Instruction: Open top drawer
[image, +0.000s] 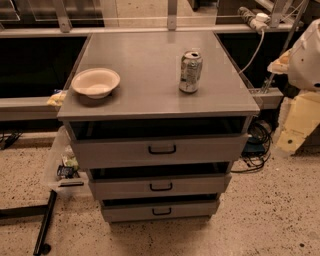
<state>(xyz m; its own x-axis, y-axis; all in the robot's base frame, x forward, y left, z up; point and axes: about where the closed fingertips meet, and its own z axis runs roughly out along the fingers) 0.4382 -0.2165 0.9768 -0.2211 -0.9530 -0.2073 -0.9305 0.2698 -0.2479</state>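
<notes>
Floor (250, 220) before the top drawer (200, 150) lay open to its handle (162, 149). Bowl (95, 82) and can (190, 71) stood above on the cabinet top (145, 55). Cables (257, 150) crowded the right side. The gripper was at the right edge of the view.

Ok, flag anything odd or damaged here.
The can on the cabinet top looks dented and crumpled, though upright. The bowl and top drawer look normal. The gripper is in view at right.

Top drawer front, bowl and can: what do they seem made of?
Top drawer: grey painted metal by its look, matt, with a black pull. Bowl: pale, matt, plastic or paper, unclear. Can: thin metal, shiny, seemingly dented. The pincer hangs at right, away from the drawer.
</notes>
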